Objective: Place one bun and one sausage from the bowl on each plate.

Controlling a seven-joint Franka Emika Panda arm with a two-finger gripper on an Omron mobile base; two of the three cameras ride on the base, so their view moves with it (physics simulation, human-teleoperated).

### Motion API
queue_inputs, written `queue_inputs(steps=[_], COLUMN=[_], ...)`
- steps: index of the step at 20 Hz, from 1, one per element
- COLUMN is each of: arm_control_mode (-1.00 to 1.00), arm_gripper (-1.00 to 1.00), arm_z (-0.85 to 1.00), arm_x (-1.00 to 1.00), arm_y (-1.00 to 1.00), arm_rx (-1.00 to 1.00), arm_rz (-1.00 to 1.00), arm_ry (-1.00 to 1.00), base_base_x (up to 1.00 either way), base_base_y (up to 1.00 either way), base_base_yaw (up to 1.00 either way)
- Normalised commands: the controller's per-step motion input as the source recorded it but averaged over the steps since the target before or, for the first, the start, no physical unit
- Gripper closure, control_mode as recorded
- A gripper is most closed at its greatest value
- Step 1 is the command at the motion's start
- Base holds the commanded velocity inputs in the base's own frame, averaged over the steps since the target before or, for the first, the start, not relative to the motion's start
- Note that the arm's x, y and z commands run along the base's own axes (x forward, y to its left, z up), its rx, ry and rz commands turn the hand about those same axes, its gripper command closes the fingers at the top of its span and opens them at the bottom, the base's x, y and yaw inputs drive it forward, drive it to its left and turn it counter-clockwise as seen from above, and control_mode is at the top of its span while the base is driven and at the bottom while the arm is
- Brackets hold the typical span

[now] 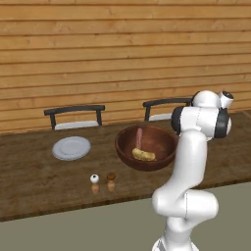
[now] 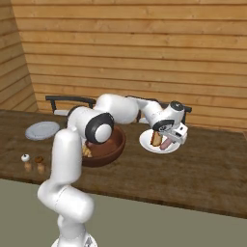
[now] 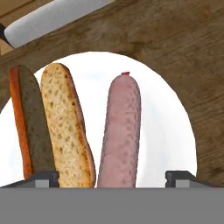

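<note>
Pale white, the near plate [image 3: 175, 109] carries an orange bun [image 3: 65, 127] and a pinkish sausage [image 3: 120, 131] lying side by side, bun at nine o'clock of the sausage. We see our gripper [image 3: 111, 177] just over them, fingertips [image 3: 43, 178] spread wide apart, gripping nothing. In the wooden bowl [image 1: 162, 135] lie a yellowish bun [image 1: 143, 155] and a second sausage [image 1: 139, 137]. The far plate [image 1: 71, 147] sits at the bowl's nine o'clock.

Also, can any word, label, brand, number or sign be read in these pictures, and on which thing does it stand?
None: no readable text in any view.
The plates, bowl, bun, sausage, table and gripper carry no lettering.
</note>
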Motion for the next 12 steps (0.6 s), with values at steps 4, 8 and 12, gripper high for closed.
queue_inputs(steps=[4, 8, 12], arm_control_mode=[-1.00, -1.00, -1.00], arm_gripper=[-1.00, -1.00, -1.00], arm_z=[0.55, 0.24, 0.33], arm_x=[-0.84, -0.81, -0.05], arm_y=[0.52, 0.88, 1.00], arm_rx=[-0.07, -0.10, -0.08], arm_rz=[-0.12, -0.04, 0.00], arm_ry=[-0.03, 0.00, -0.05], base_base_x=[0.00, 0.00, 0.00], base_base_y=[0.00, 0.00, 0.00], base_base_yaw=[0.00, 0.00, 0.00])
